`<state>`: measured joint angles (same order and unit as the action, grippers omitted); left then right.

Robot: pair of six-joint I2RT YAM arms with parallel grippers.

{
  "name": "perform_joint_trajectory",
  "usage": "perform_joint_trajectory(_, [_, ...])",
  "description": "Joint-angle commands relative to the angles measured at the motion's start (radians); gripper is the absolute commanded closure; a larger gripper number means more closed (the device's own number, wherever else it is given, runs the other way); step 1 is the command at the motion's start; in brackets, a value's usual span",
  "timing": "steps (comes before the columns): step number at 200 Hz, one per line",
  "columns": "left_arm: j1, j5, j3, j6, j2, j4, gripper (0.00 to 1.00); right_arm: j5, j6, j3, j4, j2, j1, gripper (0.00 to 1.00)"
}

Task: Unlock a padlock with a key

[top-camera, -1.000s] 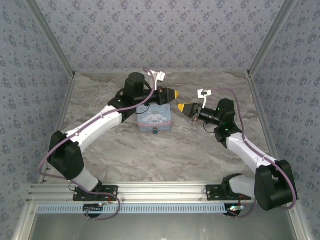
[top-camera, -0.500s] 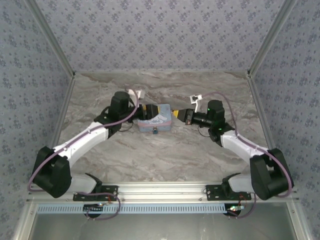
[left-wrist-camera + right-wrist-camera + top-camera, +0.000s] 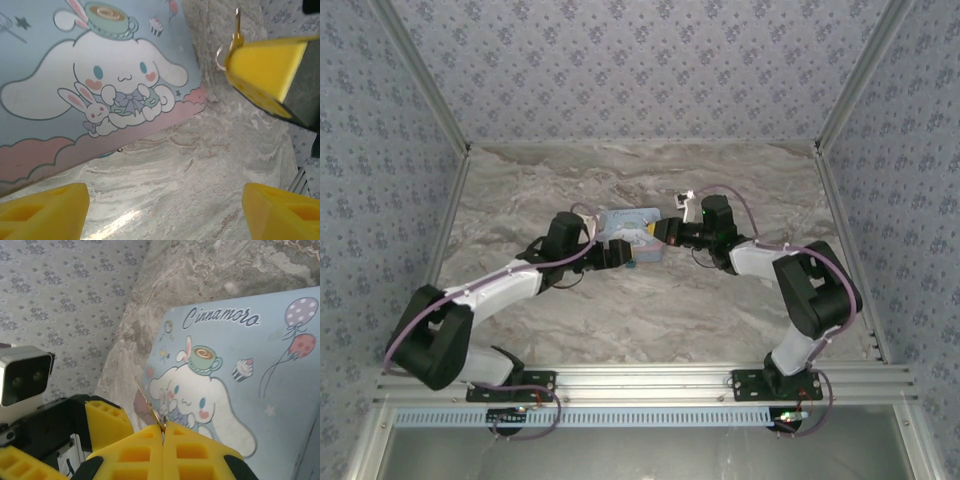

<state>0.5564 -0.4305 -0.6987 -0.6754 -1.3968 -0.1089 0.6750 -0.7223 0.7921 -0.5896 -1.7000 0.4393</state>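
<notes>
Roughly at the middle of the marbled table (image 3: 620, 330) sits a pastel-blue tin box (image 3: 625, 222) printed with a white, long-eared cartoon character. One robot arm reaches in from each side of it.

The right end effector (image 3: 663, 231) comes in at the tin's right end. Its yellow fingers (image 3: 190, 455) are pressed together on a small metal key (image 3: 149, 401). They pinch the key by its head, so the blade stands free, which looks meant to leave the whole blade available for a keyhole. The key's long axis runs at a steep angle to the fingers, the blade slanting toward the back of the table. A thin key ring (image 3: 221, 54) hangs beside the key's head.

The left end effector (image 3: 616, 256) lies low at the tin's near left corner, jaws spread wide and holding nothing. In its wrist view the two yellow fingers (image 3: 45, 210) bracket bare table just in front of the tin's near wall. That placement looks like preparation to steady the tin or the lock while the key goes in.

The padlock (image 3: 632, 266) is a tiny blue-teal speck against the tin's near wall, on the side facing the arm bases and just beside the left fingertips. It is too small to tell which way its keyhole faces or how its loop lies, though it probably hangs down from the tin's clasp. Key and padlock are apart, the key at the tin's right end and the lock at its front.
</notes>
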Motion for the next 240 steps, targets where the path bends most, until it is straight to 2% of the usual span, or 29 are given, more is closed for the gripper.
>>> perform_joint_trajectory(1, [-0.003,-0.062,-0.043,0.001,-0.084,-0.054,0.18,-0.005,-0.011,0.062,-0.011,-0.062,0.002,0.98])
perform_joint_trajectory(42, [-0.003,-0.046,-0.056,0.062,-0.163,-0.108,0.16,-0.018,0.01,0.093,0.046,-0.107,0.007,0.99])
perform_joint_trajectory(80, [-0.003,0.008,0.011,0.151,-0.179,-0.235,0.15,-0.049,0.033,0.09,0.092,-0.109,0.004,0.99])
perform_joint_trajectory(111, [0.003,0.072,0.088,0.246,-0.175,-0.419,0.15,-0.061,0.0,0.081,0.069,-0.115,-0.004,0.99])
perform_joint_trajectory(147, [0.004,0.057,0.09,0.304,-0.222,-0.507,0.15,-0.071,-0.004,0.09,0.075,-0.118,0.002,0.99])
perform_joint_trajectory(185, [0.006,-0.003,0.073,0.293,-0.296,-0.579,0.27,-0.088,-0.013,0.089,0.076,-0.118,0.009,0.99])
perform_joint_trajectory(240, [0.007,0.003,0.056,0.291,-0.389,-0.661,0.29,-0.11,-0.003,0.09,0.1,-0.116,0.012,0.99])
